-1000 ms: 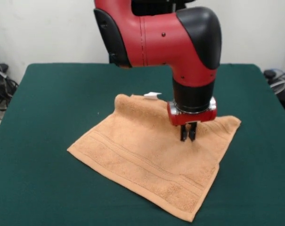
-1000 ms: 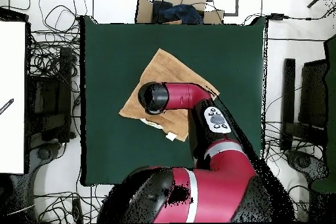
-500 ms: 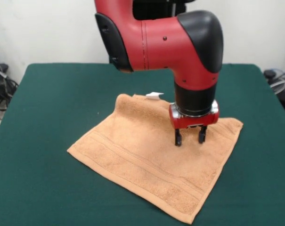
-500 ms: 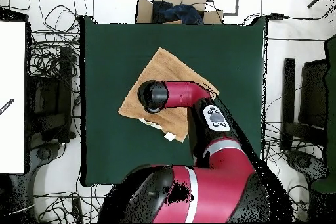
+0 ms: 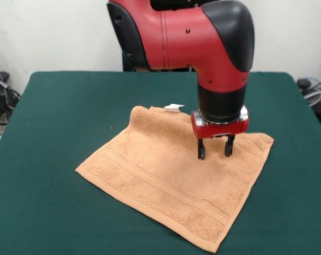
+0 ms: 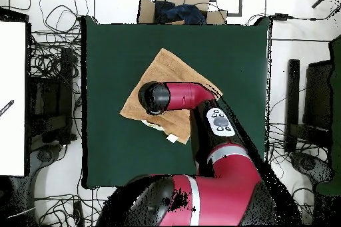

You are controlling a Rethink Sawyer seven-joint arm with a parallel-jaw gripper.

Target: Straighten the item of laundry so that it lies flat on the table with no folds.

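Note:
The orange-tan towel lies spread on the dark green table as a diamond, with border bands toward the near edge. Its far corner is rolled or folded over by the white tag. My gripper is open, its two black fingers apart, hovering just above the towel's right part and holding nothing. In the overhead view the arm's wrist covers the gripper and the towel's middle; the towel shows around it on the table.
Cables and equipment lie off the table's sides in the overhead view. A cardboard box with dark cloth stands beyond the table's far edge. A white wall rises behind the table in the front view.
The gripper was shut on the towel one second ago, then opened and let go. It has since risen slightly and shifted a little right; the towel has settled.

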